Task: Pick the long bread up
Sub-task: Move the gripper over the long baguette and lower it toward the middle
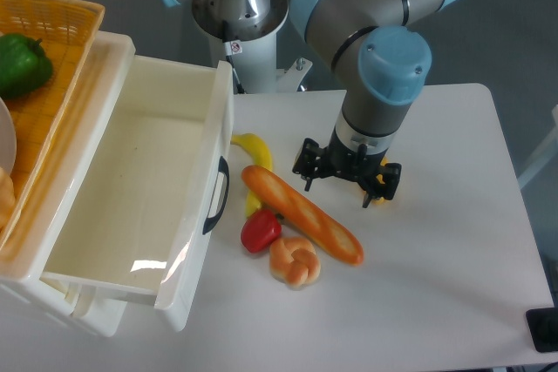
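The long bread [301, 214] is a glossy orange-brown baguette with pale slashes, lying diagonally on the white table from upper left to lower right. My gripper [342, 182] hangs just to the right of the bread's middle, above the table. Its black fingers point down and stand apart, open, with nothing between them. The gripper does not touch the bread.
A yellow banana [255, 152] lies behind the bread's left end. A red pepper [260, 231] and a knotted tan bun [295, 261] sit in front of it. A white drawer bin [139, 189] stands at left, beside a wicker basket [61, 32] holding a green pepper [22, 63].
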Available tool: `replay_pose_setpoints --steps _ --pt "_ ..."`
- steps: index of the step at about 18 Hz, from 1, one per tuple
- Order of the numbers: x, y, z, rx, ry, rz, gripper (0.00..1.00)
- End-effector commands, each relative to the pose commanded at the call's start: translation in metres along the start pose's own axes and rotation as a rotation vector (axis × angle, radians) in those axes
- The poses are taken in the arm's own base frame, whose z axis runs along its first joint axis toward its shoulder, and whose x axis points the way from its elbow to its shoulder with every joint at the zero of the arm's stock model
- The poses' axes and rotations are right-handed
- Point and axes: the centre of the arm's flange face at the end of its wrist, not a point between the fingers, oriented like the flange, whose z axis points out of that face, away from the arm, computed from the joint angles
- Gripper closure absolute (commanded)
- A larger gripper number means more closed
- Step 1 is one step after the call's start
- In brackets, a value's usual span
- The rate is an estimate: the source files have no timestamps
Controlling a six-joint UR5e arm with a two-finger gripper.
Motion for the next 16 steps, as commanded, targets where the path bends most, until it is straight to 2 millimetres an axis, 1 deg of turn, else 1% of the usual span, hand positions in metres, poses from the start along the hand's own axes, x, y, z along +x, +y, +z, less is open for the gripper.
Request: replay_pose_setpoints --steps 4,6,7,8,9,11,13,14,16 --pt "0.001 -0.001 0.003 -0.018 -0.009 0.021 0.00" --pt "0.009 -0.002 0.025 -0.045 0.017 0.024 0.00" --pt "0.011 -0.002 0.030 -0.050 0.020 0.027 0.00" --pt "0.010 -0.004 0.037 -0.049 0.021 0.028 0.00" --pt "0.009 -0.004 0.040 -0.052 0.025 0.026 0.00" --pt "0.014 0.002 0.056 -0.073 0.044 0.015 0.00" --pt "0.017 0.007 0.068 -0.074 0.045 -0.061 0.00" --pt "0.016 0.004 0.069 -0.062 0.032 -0.125 0.00" --pt "0.016 -0.001 0.083 -0.075 0.034 -0.206 0.00"
